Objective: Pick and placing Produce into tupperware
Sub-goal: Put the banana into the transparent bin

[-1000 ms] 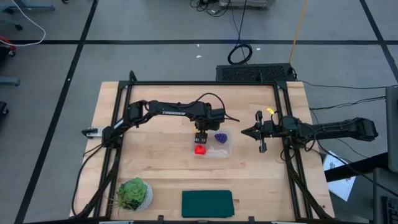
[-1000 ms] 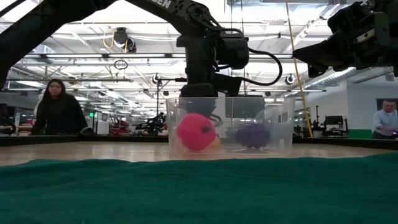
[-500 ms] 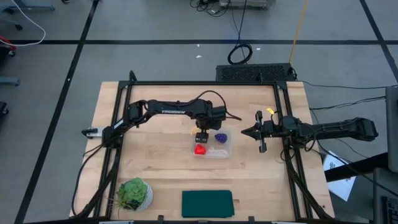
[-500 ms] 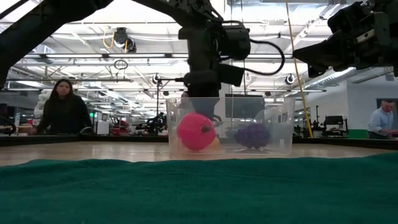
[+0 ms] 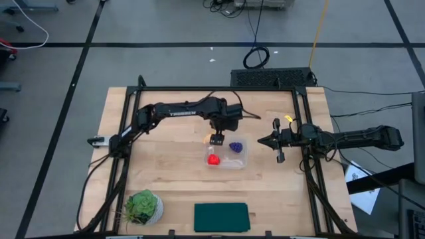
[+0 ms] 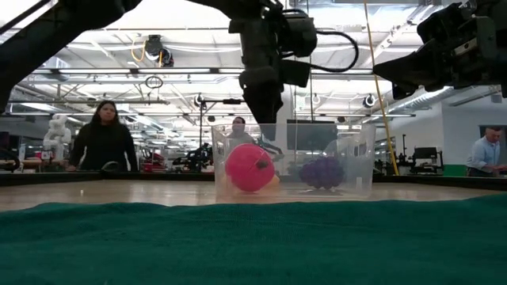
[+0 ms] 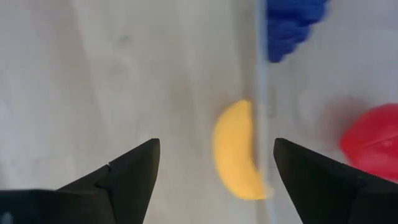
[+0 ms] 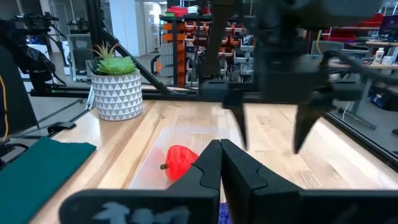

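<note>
High view: tub [image 5: 234, 154] sits at centre of the table [image 5: 166, 186]. Red fruit [image 5: 213, 159] in its lower-left corner, grapes [image 5: 235, 146] in its upper right. Banana [image 5: 208, 140] just outside the tub's upper-left edge, on the wood. Left gripper [image 5: 216, 139] over the banana, above the tub's upper-left corner. Right gripper [image 5: 263, 141] right of the tub, apart from it. Plant [image 5: 143, 207] lower left; green cloth [image 5: 221, 217] bottom centre.

Low view: tub [image 6: 293, 161] centre frame, red fruit [image 6: 250, 167] left inside, grapes [image 6: 321, 172] right inside. Left gripper [image 6: 261, 111] hangs above the tub's left wall. Cloth [image 6: 253, 241] fills the foreground. A person [image 6: 103, 142] stands at left behind the table.

Left wrist view: fingers [image 7: 127, 177] spread wide, nothing between them. Banana [image 7: 237, 152] lies against the tub wall [image 7: 261, 99], on the outer side. Grapes [image 7: 292, 25] top right, red fruit [image 7: 373, 146] right edge, both inside.

Right wrist view: right gripper [image 8: 221, 149] clenched, empty. Red fruit [image 8: 179, 160] just ahead; left gripper [image 8: 270, 127] beyond, released. Plant [image 8: 115, 84] upper left.
</note>
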